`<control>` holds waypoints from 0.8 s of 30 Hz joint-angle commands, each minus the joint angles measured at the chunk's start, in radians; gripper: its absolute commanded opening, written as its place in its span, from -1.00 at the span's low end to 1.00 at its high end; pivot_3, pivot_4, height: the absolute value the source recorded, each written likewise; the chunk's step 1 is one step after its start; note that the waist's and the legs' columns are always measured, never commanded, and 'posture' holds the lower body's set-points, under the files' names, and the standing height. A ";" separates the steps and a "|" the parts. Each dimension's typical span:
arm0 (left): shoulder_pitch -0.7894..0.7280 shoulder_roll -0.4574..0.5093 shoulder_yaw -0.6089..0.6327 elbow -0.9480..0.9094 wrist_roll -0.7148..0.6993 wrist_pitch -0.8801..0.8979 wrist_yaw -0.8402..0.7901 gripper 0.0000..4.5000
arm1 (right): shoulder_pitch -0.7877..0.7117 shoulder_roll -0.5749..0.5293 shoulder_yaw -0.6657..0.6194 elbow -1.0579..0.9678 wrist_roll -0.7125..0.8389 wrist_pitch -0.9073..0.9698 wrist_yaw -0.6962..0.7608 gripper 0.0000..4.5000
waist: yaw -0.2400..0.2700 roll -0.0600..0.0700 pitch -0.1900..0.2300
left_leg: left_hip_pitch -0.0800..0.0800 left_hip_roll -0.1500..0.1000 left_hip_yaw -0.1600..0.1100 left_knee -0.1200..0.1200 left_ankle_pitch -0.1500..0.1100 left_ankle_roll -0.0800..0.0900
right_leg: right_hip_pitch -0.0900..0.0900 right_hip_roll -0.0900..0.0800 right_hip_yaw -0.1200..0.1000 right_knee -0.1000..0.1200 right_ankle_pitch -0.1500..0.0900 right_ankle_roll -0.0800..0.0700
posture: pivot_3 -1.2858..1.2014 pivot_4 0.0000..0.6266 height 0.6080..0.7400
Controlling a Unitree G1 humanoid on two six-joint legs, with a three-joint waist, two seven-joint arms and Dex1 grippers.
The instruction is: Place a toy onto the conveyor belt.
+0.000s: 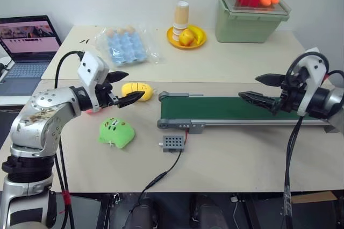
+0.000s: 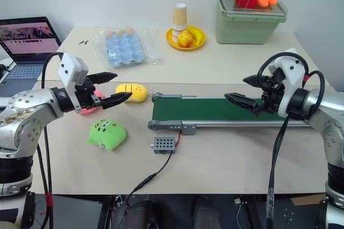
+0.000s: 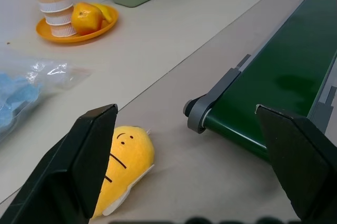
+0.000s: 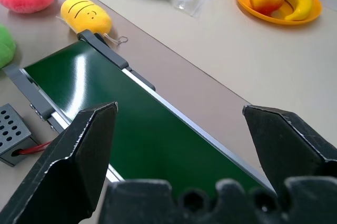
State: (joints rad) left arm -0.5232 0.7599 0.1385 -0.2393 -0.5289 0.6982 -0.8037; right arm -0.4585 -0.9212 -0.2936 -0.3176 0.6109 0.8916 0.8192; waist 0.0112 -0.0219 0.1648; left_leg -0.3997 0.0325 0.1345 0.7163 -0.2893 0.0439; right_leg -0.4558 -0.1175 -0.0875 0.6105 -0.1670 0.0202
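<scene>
Across the middle right of the frame your conveyor belt (image 1: pixel 226 108) lies bare; nothing placed yet; your left gripper (image 1: pixel 122 86) gapes wide and empty just by the yellow toy (image 1: pixel 136 90); right gripper (image 1: pixel 263 90) hangs open, empty, above the belt; grab and placement both remain.
</scene>
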 commanded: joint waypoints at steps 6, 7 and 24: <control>-0.016 0.045 -0.003 -0.003 0.016 -0.042 -0.062 0.99 | -0.055 -0.041 0.024 -0.030 0.008 -0.013 0.006 1.00 | 0.000 0.000 0.000 | 0.000 0.000 0.000 0.000 0.000 0.000 | 0.000 0.000 0.000 0.000 0.000 0.000 | 0.03 -0.52 0.91; -0.018 0.046 -0.002 0.001 0.017 -0.042 -0.065 0.99 | -0.061 -0.043 0.027 -0.029 0.012 -0.012 0.011 1.00 | 0.000 0.000 0.000 | 0.000 0.000 0.000 0.000 0.000 0.000 | 0.000 0.000 0.000 0.000 0.000 0.000 | 0.03 -0.52 0.91; -0.025 0.156 0.117 0.173 0.174 0.076 0.177 0.99 | -0.291 -0.046 0.192 0.063 0.155 0.060 0.248 1.00 | -0.004 0.000 0.000 | 0.000 0.001 -0.004 0.000 -0.001 0.002 | 0.000 0.001 0.001 0.000 0.000 0.000 | 0.03 -0.52 0.91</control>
State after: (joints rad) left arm -0.5426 0.8965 0.2044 -0.0590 -0.3726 0.7530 -0.6657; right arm -0.7091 -0.9654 -0.1058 -0.2606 0.7743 0.9626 1.0585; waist 0.0073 -0.0221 0.1649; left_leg -0.4005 0.0333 0.1303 0.7165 -0.2903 0.0456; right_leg -0.4565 -0.1171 -0.0867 0.6104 -0.1670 0.0201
